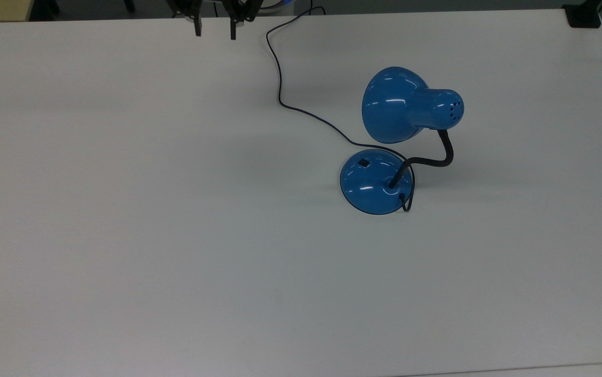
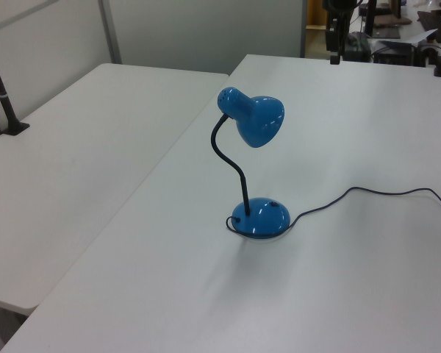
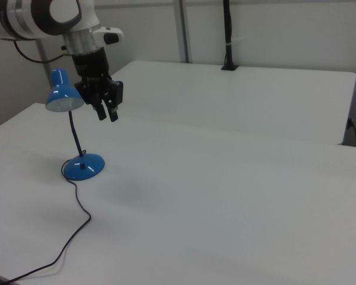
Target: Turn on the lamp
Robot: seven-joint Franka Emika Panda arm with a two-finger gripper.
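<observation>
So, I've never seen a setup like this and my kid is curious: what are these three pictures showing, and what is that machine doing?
It is one robot arm with a two-finger gripper, seen by three fixed cameras: one looking down from above, two from opposite sides. The white table holds a blue lamp on a round base, with a bendy black neck and a dome shade. A small black switch sits on the base. A thin cord trails off across the table. The fingers hang apart, well above the table, holding nothing. The lamp looks unlit, so the switch is not yet pressed.
</observation>
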